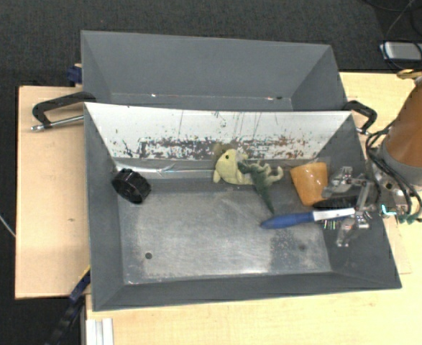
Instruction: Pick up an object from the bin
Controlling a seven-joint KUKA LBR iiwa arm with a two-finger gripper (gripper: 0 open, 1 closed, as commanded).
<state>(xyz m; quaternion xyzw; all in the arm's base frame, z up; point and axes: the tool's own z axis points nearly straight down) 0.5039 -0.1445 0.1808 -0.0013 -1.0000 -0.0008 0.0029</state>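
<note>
By the right wall (374, 259), jaws sit over one blue pen (290, 221) beside one orange block (309, 182).

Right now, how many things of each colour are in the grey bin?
Black: 1, round black piece
Yellow: 1, soft toy
Green: 1, lizard toy
Orange: 1, cup-like piece
Blue: 1, pen-like stick
Total: 5

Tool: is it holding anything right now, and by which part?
Cannot tell. The tool sits over the white end of the blue pen-like stick; a hold isn't visible.
</note>
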